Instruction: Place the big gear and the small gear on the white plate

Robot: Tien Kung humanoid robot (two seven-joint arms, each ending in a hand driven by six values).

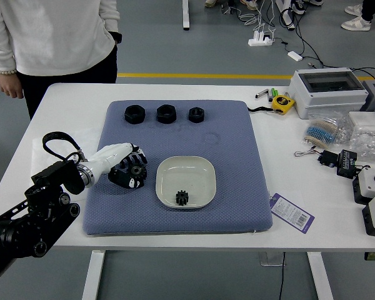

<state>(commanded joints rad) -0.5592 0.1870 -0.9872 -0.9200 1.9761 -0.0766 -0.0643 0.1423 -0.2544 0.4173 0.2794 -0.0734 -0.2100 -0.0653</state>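
A: Grey floor, yellow line (206,77). White table (287,232), blue mat (237,206). Person (56,37) at eleven o'clock, one hand (10,84) hanging off the table.

B: Task pieces?

A: Small gear (182,198) on the white plate (201,169), between six and seven o'clock. Big gear (137,170) off the plate, toward ten, at the left hand (129,167).

B: Fingers?

A: Curled in, big gear apparently pinched between them. Gear dark on dark glove parts; can't swear to the contact, nor whether it's off the mat.

B: Why hold it there?

A: Hand reaches in from nine o'clock, so the gear faces the plate: short carry. Small gear sits near the close rim, leaving the bigger one the middle to aim for. Should want a lift over the rim first; too low and it could snag.

B: Containers?

A: Plate: small gear only. Clear bag (320,132), table's two o'clock: something blue and tan inside. Three black nuts (165,114) on the mat, eleven o'clock to just past twelve, uncontained.
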